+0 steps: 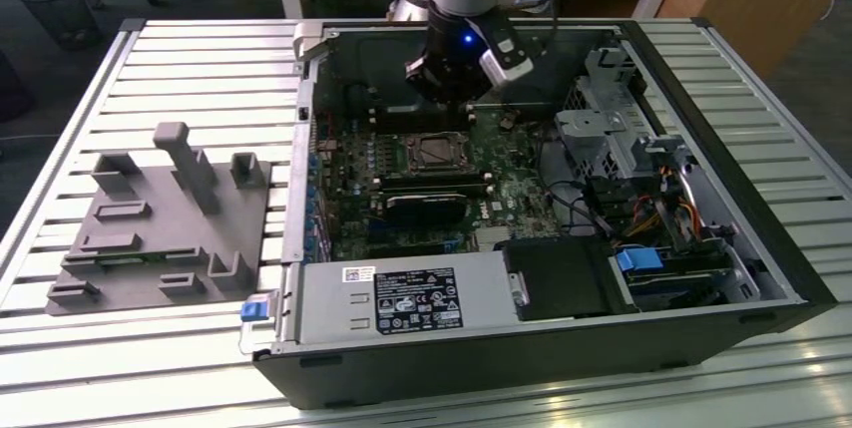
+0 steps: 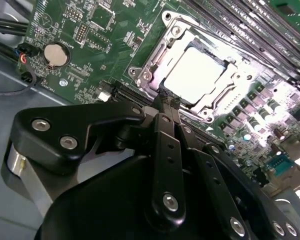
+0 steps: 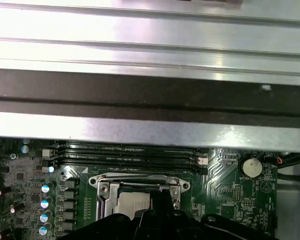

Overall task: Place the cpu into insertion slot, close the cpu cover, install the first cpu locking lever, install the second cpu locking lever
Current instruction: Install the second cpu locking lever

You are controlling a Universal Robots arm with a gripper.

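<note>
In the exterior view, an open computer case [image 1: 745, 248] lies on its side on a slatted metal table [image 1: 174, 59]. The arm reaches down into the case from the far edge, and the gripper [image 1: 446, 99] hangs just above the green motherboard [image 1: 520, 189], a little beyond the insertion slot [image 1: 434, 153]. The slot shows as a small square with a silvery rim. On the side of it away from the arm lies a black heatsink block [image 1: 426, 211]. A grey plastic fixture [image 1: 160, 228] with upright posts sits on the table, close beside the case at the exterior view's left. From here I cannot tell how the fingers stand.

In the second wrist view, the gripper [image 2: 166, 100] comes to a narrow dark tip with the fingers [image 2: 162, 107] drawn together and nothing visible between them. That tip is at the near edge of the cpu cover [image 2: 217, 97]; whether it touches I cannot tell. The cover lies flat over the slot, and the cpu [image 2: 195, 75] sits inside, its pale top showing through the window. A round coin battery [image 2: 55, 54] sits on the board off to one side.

In the first wrist view, the gripper [image 3: 162, 197] meets the silvery cover [image 3: 102, 192] at its edge, with the cpu [image 3: 132, 202] seated beneath. Long black memory slots [image 3: 125, 152] run just beside the socket, and the battery [image 3: 250, 167] lies farther along the board.
</note>
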